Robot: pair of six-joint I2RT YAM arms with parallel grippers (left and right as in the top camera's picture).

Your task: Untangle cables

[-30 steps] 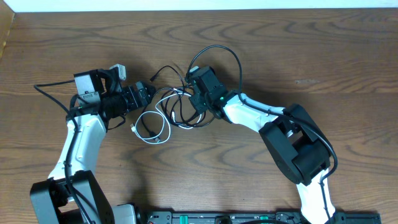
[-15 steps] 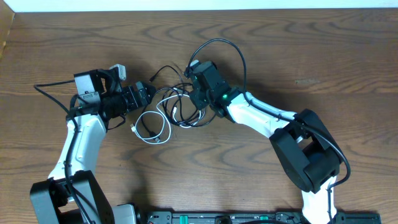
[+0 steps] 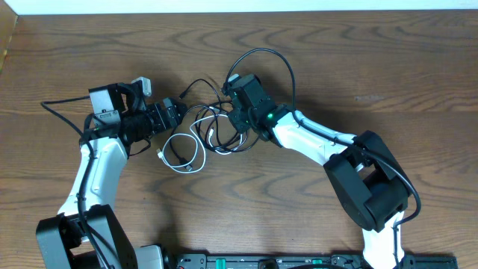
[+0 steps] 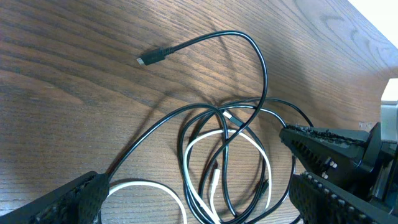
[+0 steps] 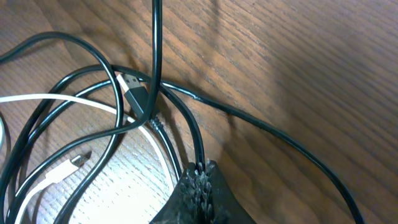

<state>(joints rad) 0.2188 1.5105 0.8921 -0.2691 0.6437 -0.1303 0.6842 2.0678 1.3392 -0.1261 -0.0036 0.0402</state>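
Observation:
The black cable (image 3: 263, 54) and the white cable (image 3: 184, 154) lie tangled on the table between my two grippers. My right gripper (image 3: 234, 118) is shut on a strand of the black cable (image 5: 198, 148), which runs into its closed fingertips (image 5: 200, 179). A black plug (image 5: 137, 94) and a white plug (image 5: 73, 163) lie just ahead of it. My left gripper (image 3: 173, 112) is open, its fingers (image 4: 74, 198) spread wide at the tangle's left edge, holding nothing. In the left wrist view the white cable (image 4: 214, 133) loops under black strands, and a black plug end (image 4: 147, 60) lies free.
The right gripper's finger (image 4: 326, 140) shows close at the right of the left wrist view. A thicker black wire (image 3: 56, 113) trails from the left arm. The table's far edge (image 3: 239, 10) runs along the top.
The right arm's elbow swung to the right and its gripper lifted slightly. The left arm has not moved.

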